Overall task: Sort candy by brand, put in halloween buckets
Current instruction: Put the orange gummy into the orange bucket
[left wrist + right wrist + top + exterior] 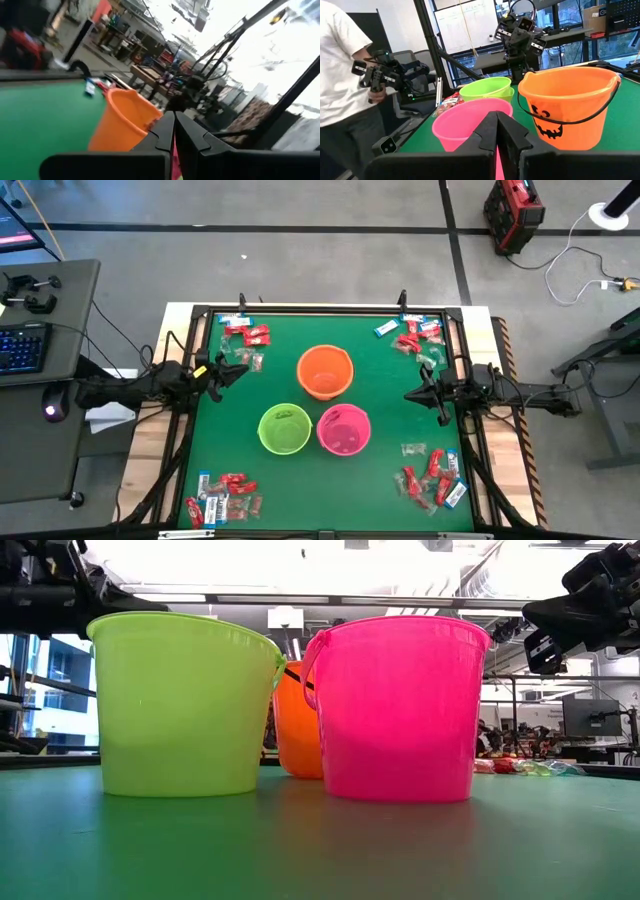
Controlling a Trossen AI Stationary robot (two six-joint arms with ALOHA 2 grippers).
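Note:
Three buckets stand upright on the green mat: orange bucket [325,372] toward the far side, lime green bucket [285,428] and hot pink bucket [344,430] side by side nearer. Candy lies in four piles at the mat's corners: far left [246,335], far right [416,336], near left [222,498], near right [432,478]. My left gripper [238,373] hovers left of the orange bucket, shut and empty [174,119]. My right gripper [413,393] hovers right of the buckets, also shut and empty [497,118]. Both are raised above the mat.
Black frame rails [190,380] border the mat on all sides. A person in a white shirt [340,70] stands beyond the table's near side, holding a dark device. A desk with keyboard [22,345] stands left of the table. The buckets' rims [400,630] rise high above the mat.

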